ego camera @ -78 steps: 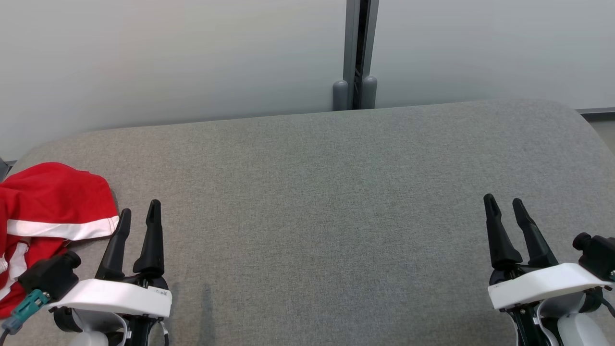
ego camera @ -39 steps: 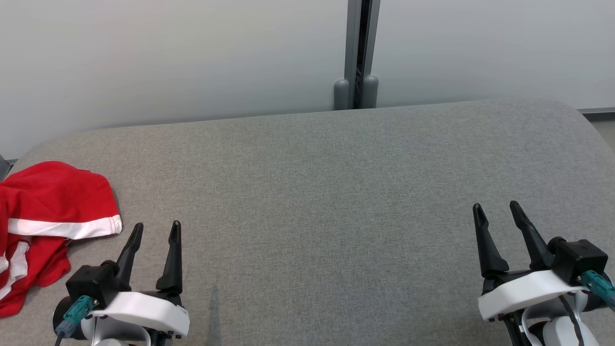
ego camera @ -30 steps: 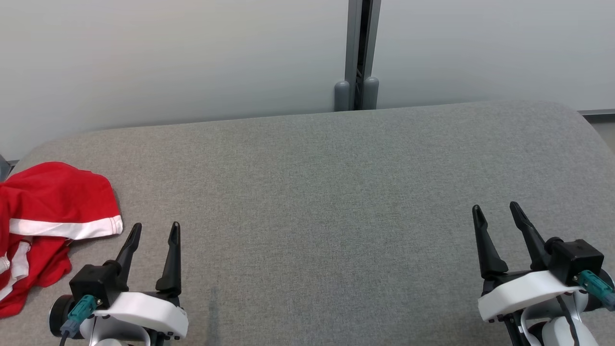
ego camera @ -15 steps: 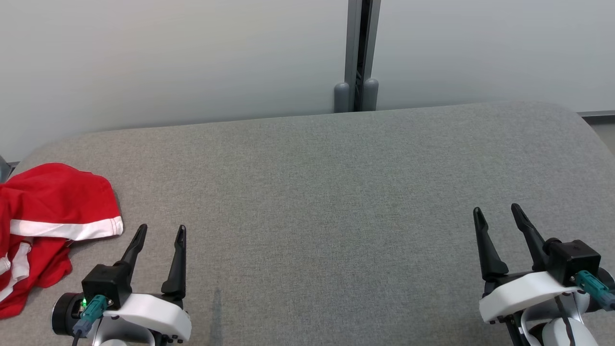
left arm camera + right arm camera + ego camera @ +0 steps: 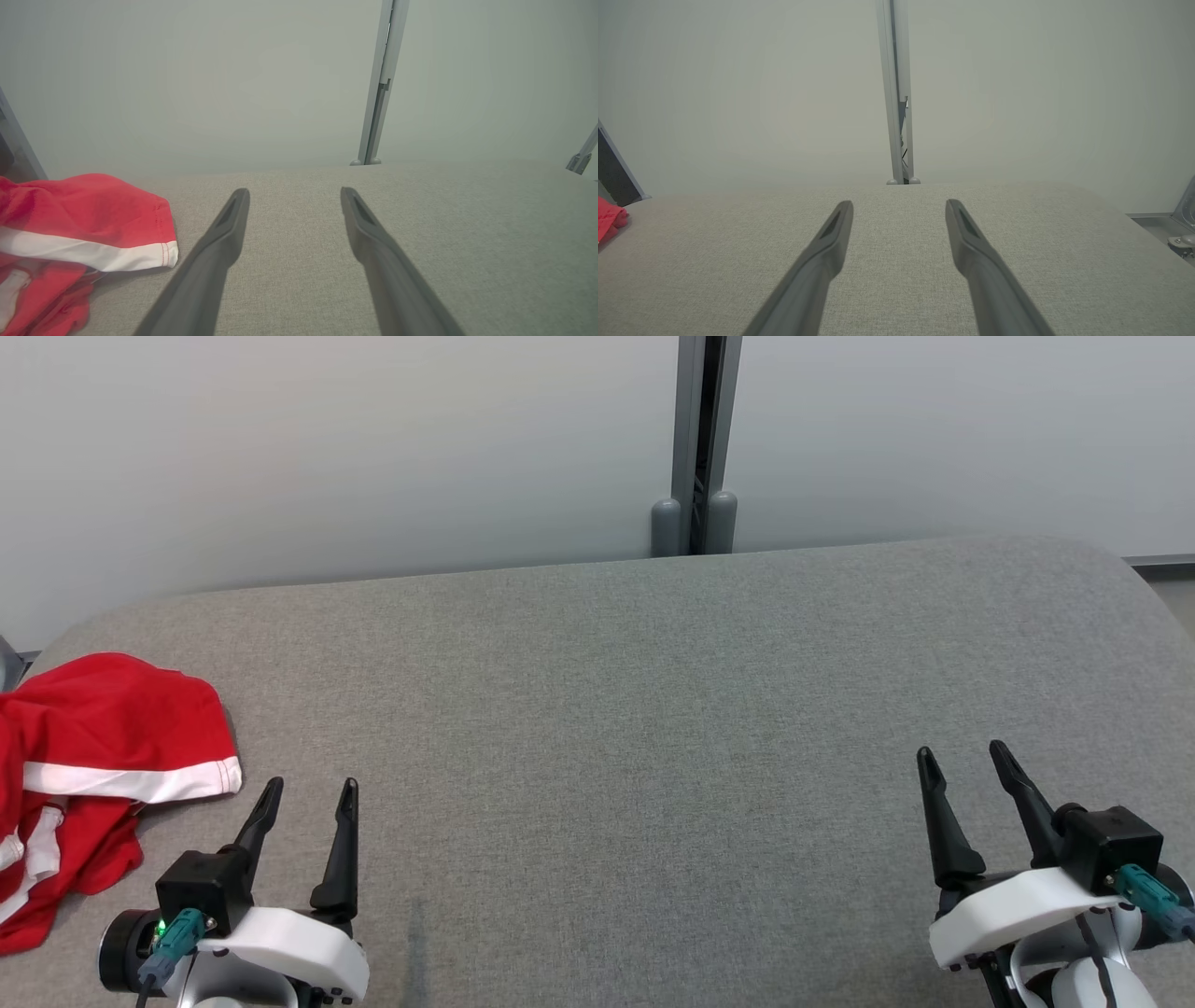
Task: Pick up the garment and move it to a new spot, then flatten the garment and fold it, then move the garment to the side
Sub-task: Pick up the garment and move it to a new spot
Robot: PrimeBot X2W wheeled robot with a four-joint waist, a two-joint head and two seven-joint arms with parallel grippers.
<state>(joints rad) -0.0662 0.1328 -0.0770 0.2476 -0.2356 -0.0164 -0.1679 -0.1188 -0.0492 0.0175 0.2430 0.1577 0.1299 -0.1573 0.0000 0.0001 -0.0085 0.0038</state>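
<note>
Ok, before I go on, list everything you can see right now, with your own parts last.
garment: one, red with white stripes, bunched at the table's left edge, beside the left gripper and apart from it
table: one, grey fabric top, across the foreground
wall panels: two, pale grey, behind the table
post: one, grey, upright between the panels
left gripper: one, dark fingers, open, lower left over the table
right gripper: one, dark fingers, open, lower right over the table

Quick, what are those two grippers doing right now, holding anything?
Left gripper: open, holding nothing, apart from the red garment.
Right gripper: open, holding nothing.
</note>
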